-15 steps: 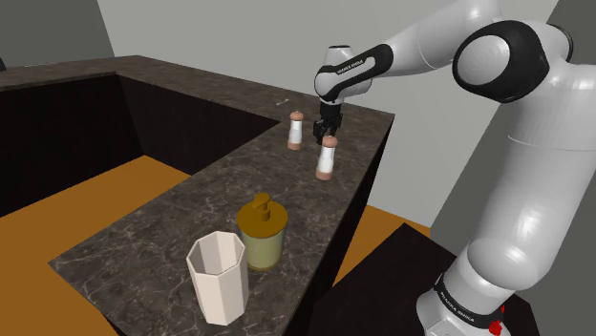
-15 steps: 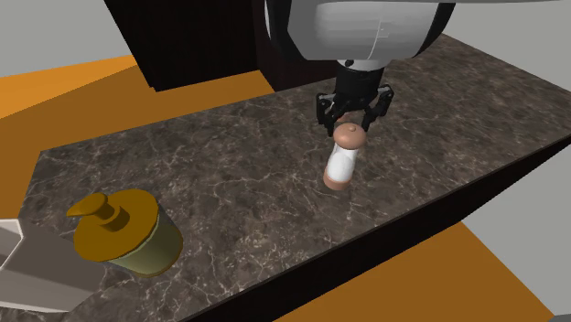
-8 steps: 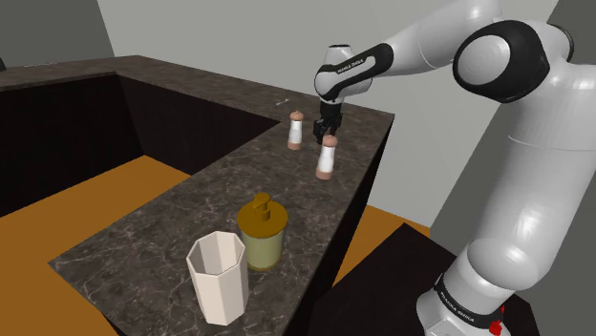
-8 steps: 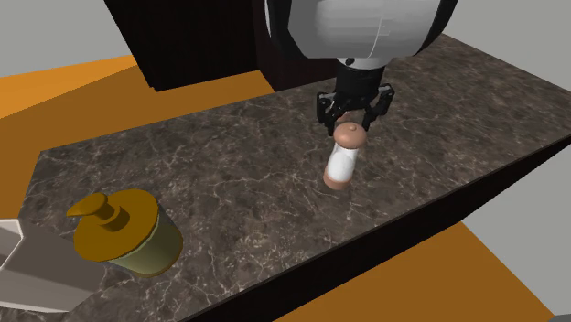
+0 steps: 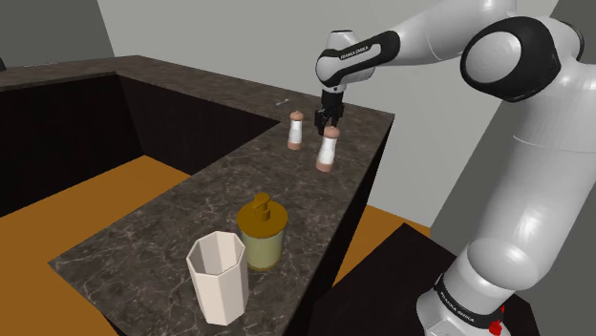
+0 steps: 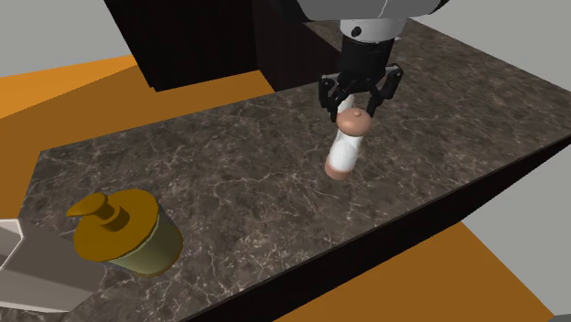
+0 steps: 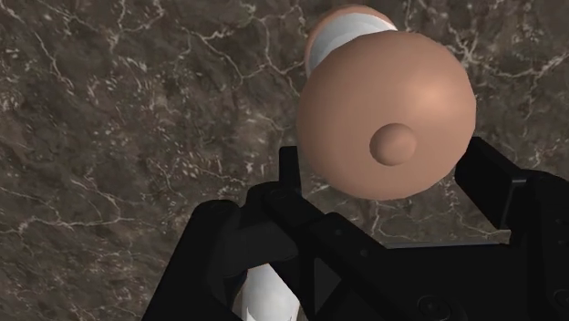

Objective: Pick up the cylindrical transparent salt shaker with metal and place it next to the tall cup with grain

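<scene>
**Desk:** The fingers, first?

**Photographer:** The 2 black fingers (image 7: 497, 187) of the gripper (image 6: 359, 97) are clamped on the rounded, pinkish-brown cap of the salt shaker (image 6: 345, 146), 1 on each side, as the wrist camera shows.

**Desk:** And the shaker itself?

**Photographer:** It has a pale body with a pinkish-brown cap and foot. It hangs tilted beneath the gripper, foot swung toward the second exterior view's left, over the dark veined countertop (image 6: 229, 155). The foot appears just clear of the stone, though the angle leaves that uncertain.

**Desk:** What stands nearby?

**Photographer:** In the shoulder view, a second shaker (image 5: 297, 130) of the same look stands upright just beside it, toward that view's left, near the counter's far end.

**Desk:** The cup?

**Photographer:** The tall cup (image 5: 218, 279), pale beige with flat facets, stands at the counter's near end, well apart from the held shaker. A yellow jar (image 5: 261, 232) with a knobbed lid sits just behind the cup, between it and the 2 shakers.

**Desk:** Wider?

**Photographer:** The white arm (image 5: 516, 143) rises at the shoulder view's right and arches over to the gripper. An orange floor (image 5: 86, 200) shows beside the counter.
</scene>
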Action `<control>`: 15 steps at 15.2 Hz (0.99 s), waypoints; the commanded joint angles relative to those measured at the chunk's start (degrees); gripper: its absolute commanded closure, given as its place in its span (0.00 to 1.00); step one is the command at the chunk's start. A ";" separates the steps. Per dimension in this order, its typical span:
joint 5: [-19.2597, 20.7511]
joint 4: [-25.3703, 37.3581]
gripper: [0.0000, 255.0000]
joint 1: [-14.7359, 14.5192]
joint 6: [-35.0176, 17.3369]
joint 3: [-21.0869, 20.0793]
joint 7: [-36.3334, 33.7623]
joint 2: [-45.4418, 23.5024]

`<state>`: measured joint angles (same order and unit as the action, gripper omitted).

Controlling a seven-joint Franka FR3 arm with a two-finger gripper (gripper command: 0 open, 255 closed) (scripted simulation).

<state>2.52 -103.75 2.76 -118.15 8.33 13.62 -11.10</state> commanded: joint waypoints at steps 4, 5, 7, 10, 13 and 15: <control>0.06 2.72 1.00 -0.03 3.63 0.02 0.14 0.91; 0.06 3.31 1.00 -0.04 4.35 0.02 0.17 1.05; 0.07 4.52 1.00 -0.05 5.82 0.02 0.23 1.31; 0.08 6.45 1.00 -0.05 8.04 0.03 0.33 1.60; 0.07 8.52 1.00 -0.05 10.29 0.04 0.44 1.78; 0.06 9.99 1.00 -0.05 11.81 0.04 0.52 1.84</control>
<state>2.56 -94.45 2.74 -107.15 8.39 14.16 -9.36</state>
